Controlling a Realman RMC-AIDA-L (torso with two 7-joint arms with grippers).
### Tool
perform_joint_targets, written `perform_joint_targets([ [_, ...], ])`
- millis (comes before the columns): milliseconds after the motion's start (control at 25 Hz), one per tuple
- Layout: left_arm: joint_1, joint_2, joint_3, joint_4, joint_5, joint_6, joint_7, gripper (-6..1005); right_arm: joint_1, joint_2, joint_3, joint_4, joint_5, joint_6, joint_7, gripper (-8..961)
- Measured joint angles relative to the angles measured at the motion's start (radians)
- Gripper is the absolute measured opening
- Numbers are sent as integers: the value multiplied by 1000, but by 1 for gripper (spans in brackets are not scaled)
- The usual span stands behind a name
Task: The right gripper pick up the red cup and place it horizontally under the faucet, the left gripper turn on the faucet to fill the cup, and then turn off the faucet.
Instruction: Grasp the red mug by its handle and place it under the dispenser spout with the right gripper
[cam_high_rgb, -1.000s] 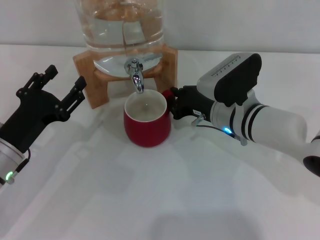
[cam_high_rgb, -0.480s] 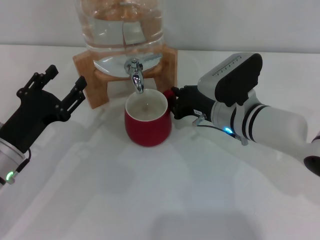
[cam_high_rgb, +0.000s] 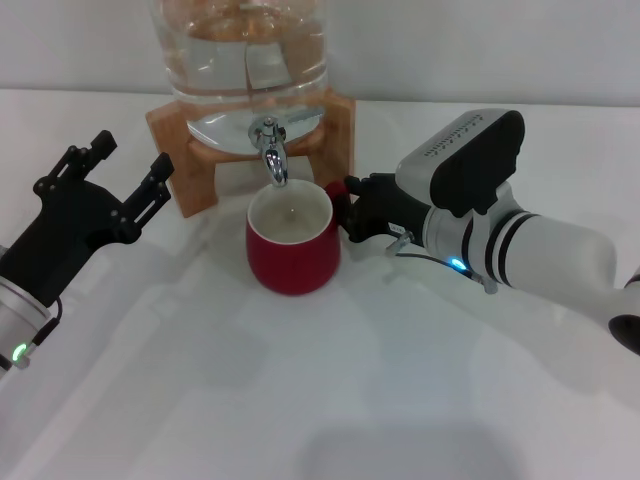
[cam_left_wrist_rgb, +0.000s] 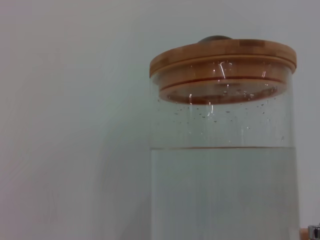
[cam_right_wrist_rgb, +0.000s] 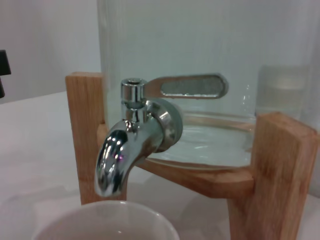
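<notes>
The red cup (cam_high_rgb: 293, 248) is positioned under the faucet (cam_high_rgb: 270, 150), clamped at its handle by the right end effector (cam_high_rgb: 350, 208). Faucet operation remains outstanding (left end effector (cam_high_rgb: 118, 180) spread apart, clear of it).

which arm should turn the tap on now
Left. The left gripper is free, jaws open, beside the wooden stand, while the right gripper holds the red cup under the faucet.

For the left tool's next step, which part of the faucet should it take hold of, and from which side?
Judging by shape, the flat lever on top of the faucet: it sticks out sideways from the valve stem, giving two flat faces to pinch. The left tool, open and off to the robot's left of the wooden stand, should probably come in from that side, above the red cup that the right tool holds by its handle.
</notes>
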Motion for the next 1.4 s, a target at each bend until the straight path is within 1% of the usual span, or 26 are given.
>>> perform_joint_targets([
  [320,0,0,0,0,0,0,0,756,-4,0,-2,-2,-2,0,-1,291],
  [840,-2,0,0,0,0,7,0,757,-12,0,-3,-11,-3,2,-2,286],
  [1400,-2,0,0,0,0,8,0,756,-60,0,0,1,-33,-39,-4,287],
])
